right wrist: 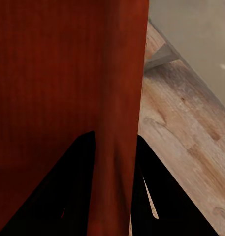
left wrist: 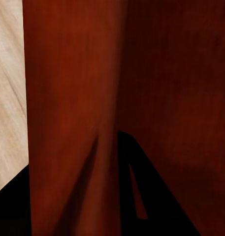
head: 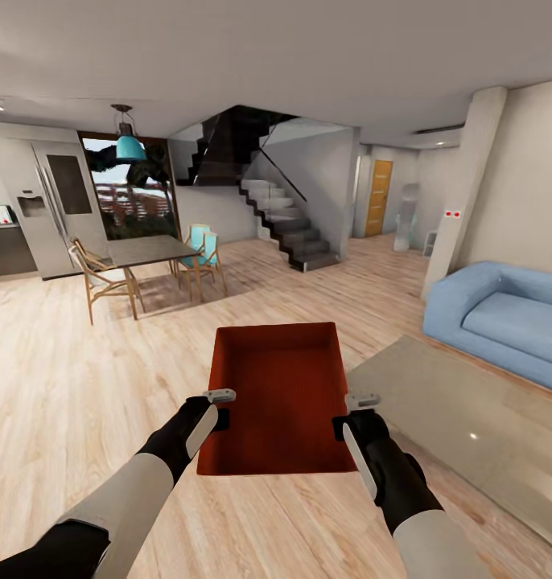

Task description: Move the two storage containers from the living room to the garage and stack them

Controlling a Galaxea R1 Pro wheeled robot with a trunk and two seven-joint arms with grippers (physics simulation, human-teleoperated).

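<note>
I have the storage container (head: 278, 394) held over the plank floor (head: 59, 386): left gripper (head: 217, 408) and right gripper (head: 352, 414) each clamp a side wall.

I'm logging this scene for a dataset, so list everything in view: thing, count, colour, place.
storage container: one, orange-red, held between both hands above the wood floor
sofa: one, blue, right
low table: one, beige, before the sofa
dining table: one, dark top, left of centre
chairs: several, wood, some with teal seats, around the table
pendant lamp: one, teal, above the table
fridge: one, silver, far left
staircase: one, dark, centre back
door: one, orange wood, far back
left hand: shut on the container's left wall
right hand: shut on its right wall
</note>
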